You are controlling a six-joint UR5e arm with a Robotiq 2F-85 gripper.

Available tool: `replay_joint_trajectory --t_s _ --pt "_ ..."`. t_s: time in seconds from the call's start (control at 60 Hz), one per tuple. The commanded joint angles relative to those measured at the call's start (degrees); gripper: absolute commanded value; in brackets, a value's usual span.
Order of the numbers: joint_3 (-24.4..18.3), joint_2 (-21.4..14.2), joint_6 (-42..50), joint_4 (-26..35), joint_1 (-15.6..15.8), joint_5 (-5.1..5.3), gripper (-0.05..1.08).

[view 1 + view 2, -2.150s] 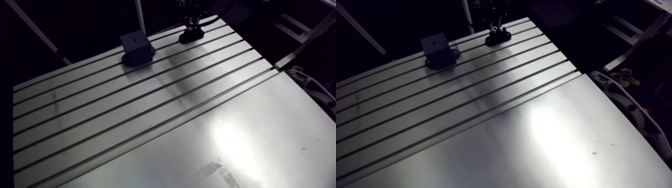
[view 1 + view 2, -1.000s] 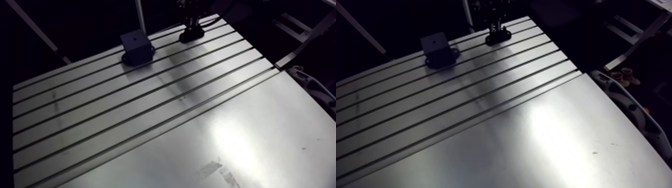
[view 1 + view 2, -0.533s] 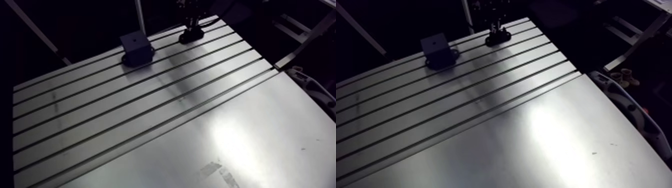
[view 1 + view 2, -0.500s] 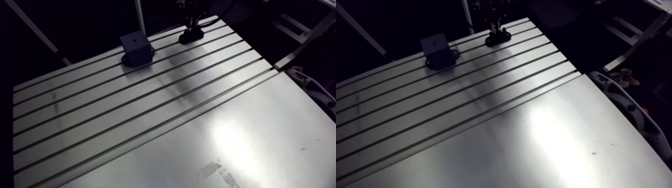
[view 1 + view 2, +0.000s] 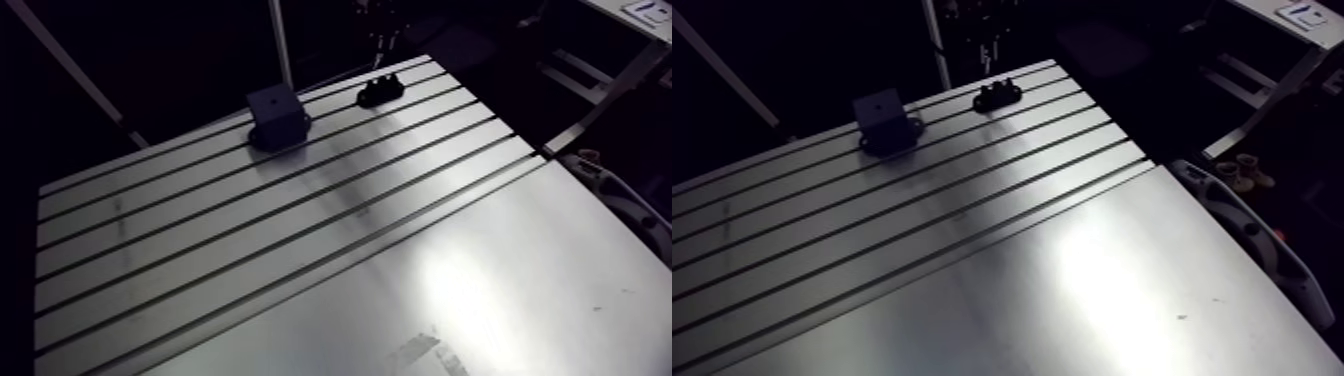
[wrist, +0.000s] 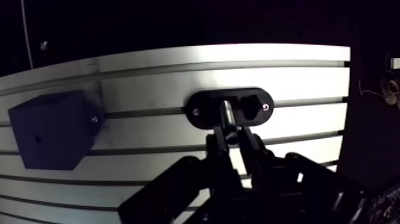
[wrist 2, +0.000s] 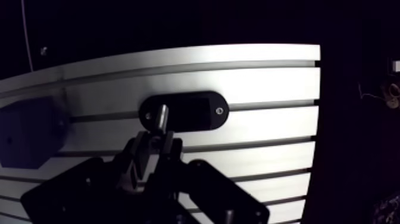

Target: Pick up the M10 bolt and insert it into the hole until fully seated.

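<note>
Claw point(image 6: 232, 136) clenched on bolt point(image 6: 227, 112), over black oval holder point(image 6: 205, 120). Holed block point(image 6: 50, 128) sits apart, beside it, on slotted counter point(image 6: 149, 77).

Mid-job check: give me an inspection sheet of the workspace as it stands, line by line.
Surface: slotted aluminium table, bare metal with glare.
Job's things: M10 bolt gripped between the fingers, over the dark oval holder. The dark block with the hole stands beside the holder, apart from it.
Clutter: nothing seen.
Grippers: gripper shut on the bolt; the arm view shows it above the holder.
Cables: nothing seen.
Surroundings: thin pole behind the block; otherwise dim.
</note>
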Motion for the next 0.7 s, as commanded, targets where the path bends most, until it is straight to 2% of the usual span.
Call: replay_joint_trajectory --t_s 0.017,0.15,0.25,0.367,0.45,0.483,0.633,0.7 --pt "0.05 -2.68 1.33 -0.12 0.13 0.36 0.99" --pt "0.14 -4.62 1.42 0.05 0.29 0.46 1.07" --pt "-0.19 -5.76 1.82 1.9 0.88 0.2 1.07" --pt "-2.54 -6.63 4.14 10.41 1.42 -0.08 1.08" --pt "-4.27 -6.56 5.03 14.4 2.23 -0.08 1.08" --pt "-6.36 -6.15 5.77 18.35 3.62 -0.17 1.08" --pt "-10.24 -4.68 6.08 25.54 5.59 -0.61 1.08" --pt "-13.24 -3.36 6.84 29.64 6.84 -0.92 1.08"
